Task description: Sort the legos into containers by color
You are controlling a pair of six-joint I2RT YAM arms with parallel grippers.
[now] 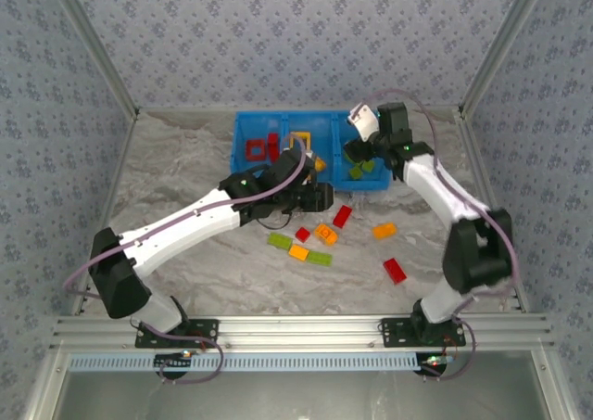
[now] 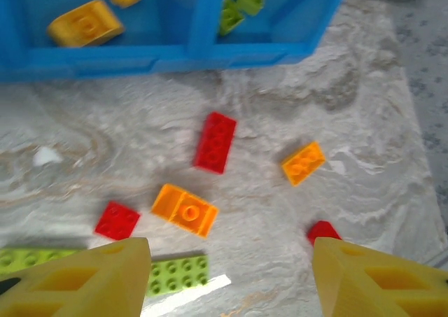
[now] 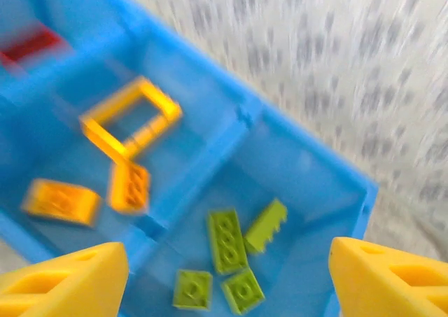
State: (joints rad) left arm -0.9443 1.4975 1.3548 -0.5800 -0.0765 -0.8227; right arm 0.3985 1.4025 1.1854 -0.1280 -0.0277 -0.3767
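Blue glossy plastic: the tray (image 1: pixel 278 119) sits at twelve o'clock on the marbled grey surface (image 1: pixel 185 160). There are red bricks (image 1: pixel 259 147) in its nine o'clock compartment, an open orange-yellow frame (image 3: pixel 129 117) in the middle and studded lime green bricks (image 3: pixel 225 240) at three o'clock. Over those greens the right hand (image 3: pixel 227 257) hangs wide and empty. And the left hand (image 2: pixel 227 268), wide and empty too, hovers above loose bricks (image 2: pixel 214 142) at six o'clock from the tray.

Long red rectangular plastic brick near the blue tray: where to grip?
Pinch the long red rectangular plastic brick across its long sides, straight down from above. It lies flat, studs up, nothing touching it, so the narrow width likely suits best.
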